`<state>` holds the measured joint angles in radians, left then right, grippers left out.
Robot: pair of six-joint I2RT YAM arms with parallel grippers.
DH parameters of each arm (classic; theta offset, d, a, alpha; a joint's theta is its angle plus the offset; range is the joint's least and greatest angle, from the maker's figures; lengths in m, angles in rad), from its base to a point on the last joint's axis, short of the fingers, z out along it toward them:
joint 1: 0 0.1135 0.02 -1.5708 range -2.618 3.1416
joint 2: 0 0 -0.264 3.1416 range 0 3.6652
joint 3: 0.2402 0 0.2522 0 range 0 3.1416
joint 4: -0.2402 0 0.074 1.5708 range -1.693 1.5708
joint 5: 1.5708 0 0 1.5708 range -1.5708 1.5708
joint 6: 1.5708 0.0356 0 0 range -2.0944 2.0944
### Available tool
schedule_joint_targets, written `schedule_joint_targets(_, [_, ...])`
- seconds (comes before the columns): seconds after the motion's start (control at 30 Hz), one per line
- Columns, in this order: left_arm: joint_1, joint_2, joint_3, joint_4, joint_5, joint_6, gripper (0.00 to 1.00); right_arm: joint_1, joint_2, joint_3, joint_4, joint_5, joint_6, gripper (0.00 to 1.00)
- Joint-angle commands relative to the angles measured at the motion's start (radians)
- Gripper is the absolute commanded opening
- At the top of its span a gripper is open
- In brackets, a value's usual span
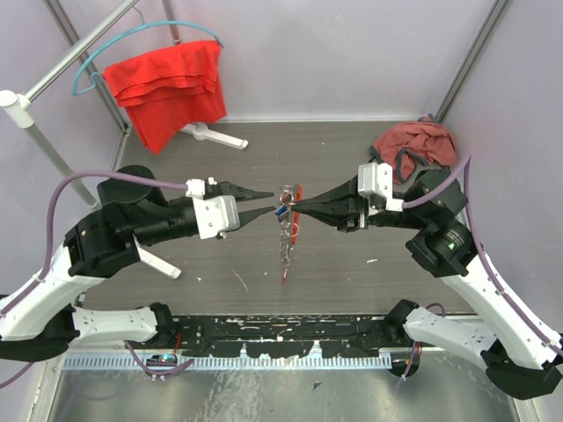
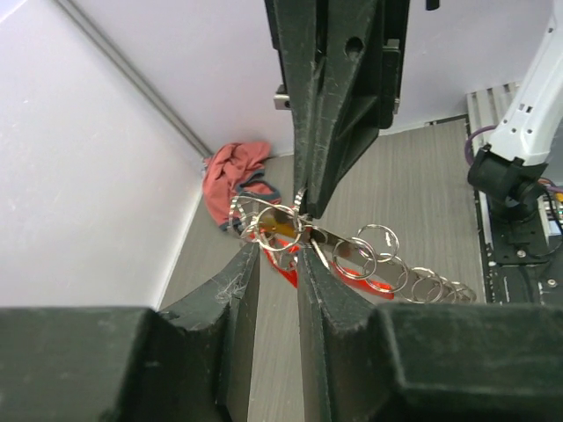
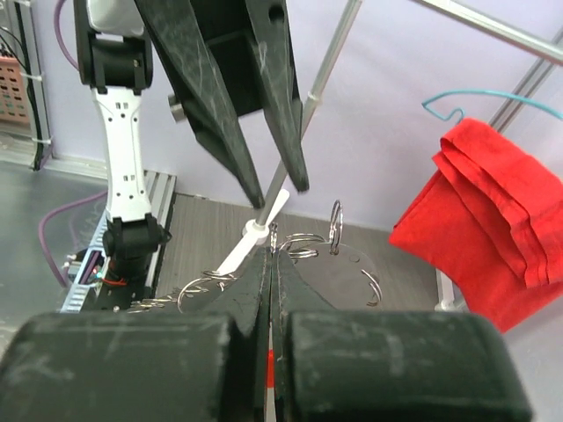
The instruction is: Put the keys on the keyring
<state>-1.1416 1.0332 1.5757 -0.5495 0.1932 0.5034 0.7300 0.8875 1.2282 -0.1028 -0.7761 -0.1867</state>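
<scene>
Overhead, the keyring (image 1: pixel 286 230) hangs in mid-air above the table (image 1: pixel 352 158) between the two arms. It is pinched at its top by the right end effector (image 1: pixel 296 207), whose jaws are pressed together. The chain (image 1: pixel 285 248) and red tag (image 1: pixel 286 274) dangle below, and the keys (image 1: pixel 281 211) bunch at the pinch point. The left end effector (image 1: pixel 262 203) sits just beside the bundle, jaws partly spread, holding nothing.

From the left wrist, its tips flank the keyring's loops without clearly gripping any, while the right tips meet on the wire from above.

From the right wrist, the shut jaws show loops fanned just past them, with the left jaws spread above.

To do this step well, I judge the left should close on one key's head only. The right should hold the loop steady so that the coil can be fed through the key's hole.
</scene>
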Motion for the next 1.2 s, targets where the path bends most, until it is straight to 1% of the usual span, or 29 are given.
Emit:
schedule_joint_targets(0.0, [-0.002,0.005,-0.022,0.086,0.086,-0.044,0.31,0.0,-0.024,0.013,0.166,-0.027,0.059,0.01])
schedule_joint_targets(0.17, [-0.003,0.008,-0.028,0.109,0.122,-0.059,0.3,0.0,-0.034,0.0,0.209,-0.029,0.086,0.01])
schedule_joint_targets(0.43, [-0.002,0.007,-0.05,0.167,0.133,-0.084,0.3,0.0,-0.024,0.0,0.21,-0.055,0.09,0.01])
schedule_joint_targets(0.87, [-0.001,0.04,-0.045,0.179,0.151,-0.098,0.3,0.0,-0.029,0.004,0.214,-0.089,0.097,0.01])
schedule_joint_targets(1.03, [-0.002,0.051,-0.036,0.167,0.16,-0.098,0.26,0.0,-0.033,0.001,0.217,-0.088,0.096,0.01])
schedule_joint_targets(1.13, [-0.002,0.058,-0.032,0.158,0.162,-0.096,0.2,0.0,-0.036,0.0,0.217,-0.088,0.095,0.01])
schedule_joint_targets(1.17, [-0.002,0.061,-0.031,0.155,0.162,-0.096,0.16,0.0,-0.038,-0.002,0.216,-0.086,0.094,0.01])
